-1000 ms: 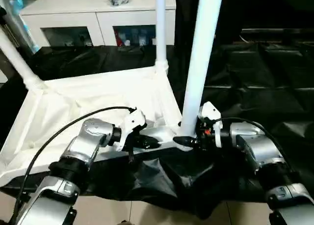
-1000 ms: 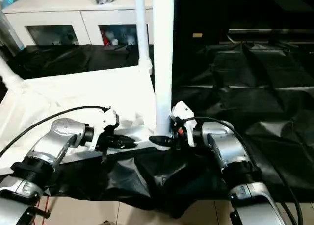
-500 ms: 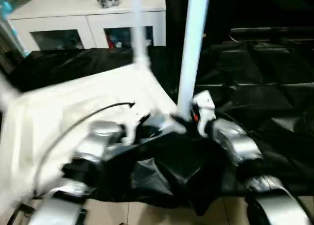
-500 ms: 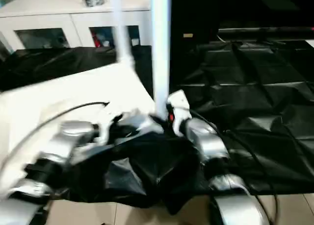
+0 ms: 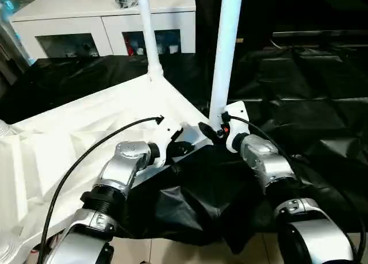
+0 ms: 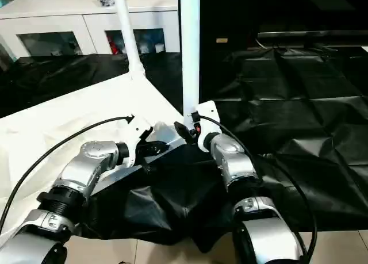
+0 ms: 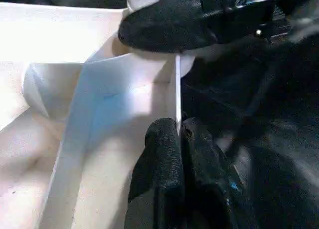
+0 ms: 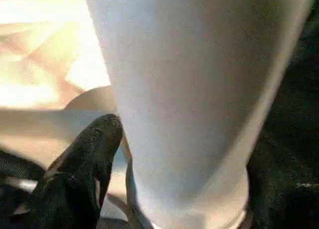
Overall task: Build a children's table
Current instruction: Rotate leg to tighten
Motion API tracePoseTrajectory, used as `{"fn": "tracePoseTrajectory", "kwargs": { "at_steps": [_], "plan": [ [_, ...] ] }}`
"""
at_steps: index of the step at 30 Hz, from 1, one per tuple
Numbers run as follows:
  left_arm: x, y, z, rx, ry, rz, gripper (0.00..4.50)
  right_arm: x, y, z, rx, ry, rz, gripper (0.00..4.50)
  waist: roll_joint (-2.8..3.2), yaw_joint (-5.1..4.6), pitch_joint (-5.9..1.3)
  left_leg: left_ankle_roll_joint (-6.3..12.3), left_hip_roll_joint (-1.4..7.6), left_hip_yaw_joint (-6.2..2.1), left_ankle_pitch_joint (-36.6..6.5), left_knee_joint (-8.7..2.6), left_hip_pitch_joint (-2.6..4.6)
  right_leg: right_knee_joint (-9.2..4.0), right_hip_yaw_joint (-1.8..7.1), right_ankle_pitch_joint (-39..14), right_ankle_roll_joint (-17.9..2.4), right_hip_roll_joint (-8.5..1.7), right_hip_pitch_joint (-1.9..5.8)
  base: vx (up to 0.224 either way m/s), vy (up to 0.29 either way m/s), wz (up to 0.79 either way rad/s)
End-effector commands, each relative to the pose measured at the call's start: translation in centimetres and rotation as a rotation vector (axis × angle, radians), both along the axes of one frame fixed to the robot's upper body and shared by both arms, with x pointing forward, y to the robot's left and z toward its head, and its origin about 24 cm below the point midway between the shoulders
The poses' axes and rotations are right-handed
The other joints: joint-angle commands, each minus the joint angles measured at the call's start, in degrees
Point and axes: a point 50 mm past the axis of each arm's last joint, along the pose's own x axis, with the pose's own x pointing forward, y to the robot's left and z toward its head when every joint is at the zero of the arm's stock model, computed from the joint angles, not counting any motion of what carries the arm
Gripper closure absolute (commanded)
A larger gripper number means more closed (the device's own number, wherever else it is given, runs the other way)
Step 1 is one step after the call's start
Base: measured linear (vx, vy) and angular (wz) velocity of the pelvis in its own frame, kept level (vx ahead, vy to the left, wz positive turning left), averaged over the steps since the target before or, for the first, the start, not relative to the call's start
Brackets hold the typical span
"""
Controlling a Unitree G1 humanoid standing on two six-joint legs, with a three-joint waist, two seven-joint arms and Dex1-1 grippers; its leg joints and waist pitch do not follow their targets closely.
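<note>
The white plastic rectangular table top [image 5: 86, 132] lies upside down on the black-draped worktop [image 5: 299, 80], ribbed underside up, so that its rounded corner sockets face upward to take the legs. Two long tapered white tubular legs already stand in sockets: the near white leg [image 5: 225, 51] rises from the corner closest to the robot's arms, and a far white leg [image 5: 145, 34] stands upright at the corner beyond it.

The left gripper [image 7: 177, 134] has its two black fingers pinched together on the thin upright rim of the top, close to the near corner, a hold that appears meant to keep the light plastic piece from sliding or tipping while the leg is worked.

The right gripper [image 5: 208, 132] sits at the foot of the near leg, right at the socket. One black finger [image 8: 94, 139] lies against the tube's base in the wrist view, with the fingers spread around the leg's width; whether they actually press on it cannot be told. Gripping low, at the joint, would seem to suit seating or twisting the leg home.

A white glass-door cabinet [image 5: 103, 22] stands behind the worktop.
</note>
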Motion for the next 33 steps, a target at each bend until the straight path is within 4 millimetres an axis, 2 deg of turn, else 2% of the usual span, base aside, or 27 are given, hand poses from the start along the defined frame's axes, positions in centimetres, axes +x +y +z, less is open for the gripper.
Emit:
{"fn": "tracePoseTrajectory", "kwargs": {
  "at_steps": [1, 2, 3, 4, 5, 6, 10, 12, 14, 18, 22, 23, 24, 25, 26, 27, 28, 29, 30, 31, 33],
  "plan": [
    [-0.6, -2.2, 1.5, -0.045, -0.052, -0.183, 4.50, -1.8, 3.5, -0.1, 0.014, 0.005, 0.311, 0.86, -0.95, 0.42, -3.72, 6.31, 0.85, 0.05, -7.1, -2.97, 0.09, -3.47, 1.88, -1.1, -15.0, -2.42, 3.47, 0.000, 0.000, 0.00],
    [-0.6, -2.2, 1.5, -0.045, -0.052, -0.183, 4.50, -1.8, 3.5, -0.1, 0.014, 0.005, 0.311, 0.86, -0.85, 0.51, -3.72, 6.57, 0.85, -0.01, -7.0, -3.02, 0.06, -3.40, 1.82, -0.7, -15.2, -2.41, 3.54, 0.000, 0.000, 0.00],
    [-0.7, -1.9, 1.5, -0.037, -0.046, -0.210, 4.50, -2.1, 3.2, 0.1, 0.012, -0.001, 0.367, 0.86, -0.82, 0.63, -3.84, 6.84, 0.87, 0.05, -6.7, -2.88, 0.18, -3.32, 1.82, 0.0, -15.4, -2.44, 3.45, 0.000, 0.000, 0.00],
    [-1.2, -1.2, 1.6, -0.032, -0.020, -0.302, 4.50, -3.1, 2.4, 0.3, 0.001, 0.007, 0.502, 0.86, -0.72, 0.86, -3.58, 7.21, 0.94, 0.02, -7.8, -3.00, 0.16, -3.56, 1.73, -1.2, -15.4, -2.41, 3.41, 0.000, 0.000, 0.00],
    [-1.2, -1.2, 1.6, -0.032, -0.020, -0.302, 4.50, -3.1, 2.4, 0.3, 0.001, 0.007, 0.502, 0.86, -0.59, 0.96, -3.68, 7.31, 0.96, 0.01, -8.2, -2.92, 0.27, -3.50, 1.75, -1.5, -15.4, -2.42, 3.45, 0.000, 0.000, 0.00],
    [-1.4, -0.8, 1.6, -0.029, -0.007, -0.337, 4.50, -3.6, 1.9, 0.3, -0.005, 0.026, 0.575, 0.86, -0.57, 1.05, -3.58, 7.36, 1.12, 0.02, -8.8, -3.05, 0.29, -3.55, 1.83, -1.9, -15.4, -2.37, 3.28, 0.000, 0.000, 0.00],
    [-1.2, -0.6, 1.7, -0.023, -0.004, -0.331, 4.50, -4.2, 1.5, 0.2, -0.010, 0.050, 0.633, 1.06, -0.51, 1.62, -3.34, 5.43, 1.30, 0.04, -11.5, -3.32, 0.72, -3.85, 2.00, -5.9, -15.4, -2.49, 2.97, 0.000, 0.000, 0.00],
    [-0.8, -0.3, 1.8, -0.012, 0.001, -0.326, 4.50, -5.1, 0.9, 0.1, 0.000, 0.107, 0.718, 1.26, -0.69, 1.92, -3.36, 4.97, 1.20, -0.05, -11.1, -3.38, 0.62, -3.94, 1.98, -6.5, -14.9, -2.48, 3.13, 0.000, 0.000, 0.00],
    [-0.7, -0.2, 1.8, -0.011, 0.001, -0.326, 4.50, -5.2, 0.8, 0.1, 0.000, 0.116, 0.725, 1.37, -1.00, 2.13, -3.44, 5.29, 1.20, -0.07, -10.3, -3.32, 0.44, -3.79, 2.05, -5.8, -14.8, -2.58, 3.23, 0.000, 0.000, 0.00],
    [-0.8, 0.2, 1.7, -0.006, 0.010, -0.337, 4.50, -5.4, 0.9, -0.2, 0.000, 0.136, 0.743, 1.73, -1.00, 2.53, -3.42, 5.05, 1.13, -0.04, -9.7, -3.25, 0.43, -3.90, 2.07, -7.6, -14.1, -2.74, 3.14, 0.000, 0.000, 0.00],
    [-0.9, 0.6, 1.5, -0.003, 0.019, -0.333, 4.50, -5.6, 1.4, -0.1, 0.020, 0.141, 0.741, 1.80, -0.86, 2.59, -3.49, 4.56, 1.14, -0.07, -9.4, -3.27, 0.49, -3.85, 2.06, -7.4, -13.8, -2.63, 3.06, 0.000, 0.000, 0.00],
    [-0.6, 0.6, 1.4, 0.000, 0.012, -0.290, 4.50, -5.2, 1.7, -0.2, 0.031, 0.124, 0.678, 1.81, -0.64, 2.53, -3.46, 4.43, 1.14, -0.05, -9.6, -3.28, 0.52, -3.91, 2.06, -7.1, -13.9, -2.57, 2.99, 0.000, 0.000, 0.00],
    [-0.6, 0.6, 1.4, 0.000, 0.012, -0.290, 4.50, -5.2, 1.7, -0.2, 0.031, 0.124, 0.678, 1.81, -0.68, 2.49, -3.47, 4.37, 1.13, -0.06, -9.7, -3.29, 0.52, -3.88, 2.05, -7.0, -13.9, -2.58, 3.00, 0.000, 0.000, 0.00],
    [-0.3, 0.5, 1.4, -0.001, 0.003, -0.244, 4.50, -4.7, 1.9, -0.4, 0.029, 0.102, 0.599, 1.82, -0.72, 2.51, -3.44, 4.23, 1.11, -0.07, -10.0, -3.33, 0.53, -3.93, 2.02, -7.4, -13.9, -2.59, 3.03, 0.000, 0.000, 0.00],
    [-0.3, 0.5, 1.4, -0.001, 0.003, -0.244, 4.50, -4.7, 1.9, -0.4, 0.029, 0.102, 0.599, 1.82, -0.49, 2.47, -3.40, 3.97, 1.13, -0.09, -10.2, -3.35, 0.52, -3.91, 2.07, -7.6, -13.8, -2.66, 2.95, 0.000, 0.000, 0.00],
    [0.3, 0.4, 1.3, 0.001, -0.015, -0.147, 4.50, -3.4, 2.1, -0.9, 0.016, 0.083, 0.413, 1.83, -0.56, 2.14, -3.21, 2.83, 0.99, -0.12, -11.6, -3.60, 0.57, -4.21, 2.05, -10.1, -13.2, -2.68, 2.92, 0.000, 0.000, 0.00],
    [0.3, 0.4, 1.3, 0.001, -0.015, -0.147, 4.50, -3.4, 2.1, -0.9, 0.016, 0.083, 0.413, 1.83, -0.56, 2.14, -3.21, 2.83, 0.99, -0.12, -11.6, -3.60, 0.57, -4.21, 2.05, -10.1, -13.2, -2.68, 2.92, 0.000, 0.000, 0.00],
    [0.6, 0.2, 1.3, 0.003, -0.023, -0.103, 4.50, -2.8, 2.2, -1.2, 0.015, 0.085, 0.308, 1.83, -0.66, 1.66, -2.87, 1.68, 0.82, -0.24, -14.1, -3.92, 0.67, -4.61, 1.96, -14.4, -12.5, -2.71, 2.83, 0.000, 0.000, 0.00],
    [0.9, -0.1, 1.2, 0.004, -0.032, -0.056, 4.50, -2.2, 2.3, -1.5, 0.024, 0.093, 0.204, 1.83, -0.54, 1.18, -2.72, 0.38, 0.85, -0.33, -16.4, -4.07, 1.11, -4.95, 2.05, -18.9, -11.7, -2.89, 2.42, 0.000, 0.000, 0.00],
    [1.1, -0.3, 1.3, -0.001, -0.038, -0.016, 4.50, -1.8, 2.3, -1.7, 0.039, 0.108, 0.128, 1.83, -0.64, 0.82, -2.79, -0.06, 0.78, -0.54, -17.0, -4.15, 1.04, -5.22, 2.00, -21.2, -10.5, -2.92, 2.73, 0.000, 0.000, 0.00],
    [1.6, -1.1, 1.3, -0.012, -0.055, 0.054, 4.50, -1.3, 2.8, -1.9, 0.068, 0.124, 0.014, 1.83, -0.51, 0.70, -2.99, -0.03, 0.87, -0.64, -15.8, -4.25, 0.89, -5.12, 2.05, -18.5, -10.6, -2.80, 2.77, 0.000, 0.000, 0.00]
  ]
}}
